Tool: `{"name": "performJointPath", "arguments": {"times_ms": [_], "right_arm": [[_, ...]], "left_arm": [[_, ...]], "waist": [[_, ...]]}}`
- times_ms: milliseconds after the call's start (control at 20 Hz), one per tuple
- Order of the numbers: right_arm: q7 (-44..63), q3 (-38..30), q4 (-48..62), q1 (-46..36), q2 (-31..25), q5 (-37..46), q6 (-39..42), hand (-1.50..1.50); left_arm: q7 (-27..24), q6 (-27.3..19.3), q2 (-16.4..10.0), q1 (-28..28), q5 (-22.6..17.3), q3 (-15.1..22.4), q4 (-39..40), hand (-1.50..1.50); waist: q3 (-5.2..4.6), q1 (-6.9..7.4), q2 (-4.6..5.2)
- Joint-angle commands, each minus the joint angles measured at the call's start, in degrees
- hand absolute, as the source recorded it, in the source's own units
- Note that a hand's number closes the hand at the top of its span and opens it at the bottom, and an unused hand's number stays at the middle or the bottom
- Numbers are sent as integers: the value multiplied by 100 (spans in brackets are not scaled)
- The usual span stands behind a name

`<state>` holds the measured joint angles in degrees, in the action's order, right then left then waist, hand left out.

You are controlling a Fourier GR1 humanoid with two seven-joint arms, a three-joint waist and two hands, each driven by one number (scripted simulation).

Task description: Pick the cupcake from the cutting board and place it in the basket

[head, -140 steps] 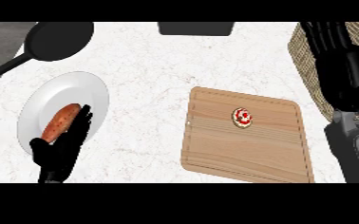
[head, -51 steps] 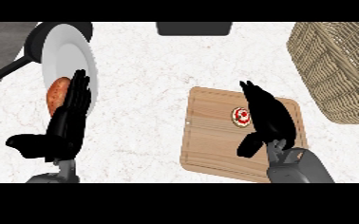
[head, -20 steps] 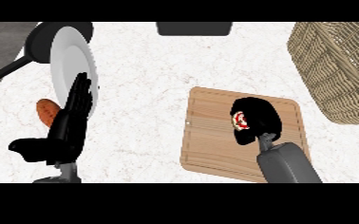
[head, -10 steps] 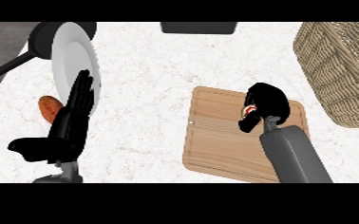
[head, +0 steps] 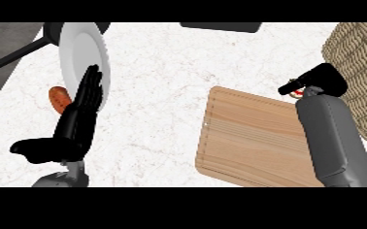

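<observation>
One view only, from head height, aimed steeply down onto the counter (head: pixel 165 73) top. Close in: counter fills the frame. Cutting board (head: pixel 243 140) cut by lower edge, wicker basket (head: pixel 350 43) cropped at right edge. Grey forearms (head: pixel 329 136) enter from below.

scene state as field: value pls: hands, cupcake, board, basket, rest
right robot hand: curled round cupcake, between board and basket
cupcake: mostly hidden, near board's far right corner
cutting board: nothing seen on it
basket: right edge, cupcake not in yet
left robot hand: open, resting at left
plate: far left
sweet potato: by plate's lower edge
</observation>
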<state>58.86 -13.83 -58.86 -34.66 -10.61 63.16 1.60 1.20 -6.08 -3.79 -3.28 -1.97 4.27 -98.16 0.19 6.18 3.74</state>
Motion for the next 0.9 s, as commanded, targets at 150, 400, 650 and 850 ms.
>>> {"name": "performJointPath", "arguments": {"times_ms": [150,400,650,850], "right_arm": [[995,-553,814,-1150,-370,742,-1293,150],[1024,-597,897,-1810,-439,1402,-2282,150],[1187,-683,1196,-2498,-584,2087,-2773,150],[1424,-816,1514,-2980,-522,2556,-3031,150]], "left_arm": [[-26,138,39,-122,12,186,94,0],[139,61,148,-280,63,285,144,0],[-36,62,214,-181,165,407,305,0],[38,47,184,-293,101,296,248,0]], "waist": [[-2,356,41],[-7,344,-22],[-23,379,-33],[-26,334,-78]]}}
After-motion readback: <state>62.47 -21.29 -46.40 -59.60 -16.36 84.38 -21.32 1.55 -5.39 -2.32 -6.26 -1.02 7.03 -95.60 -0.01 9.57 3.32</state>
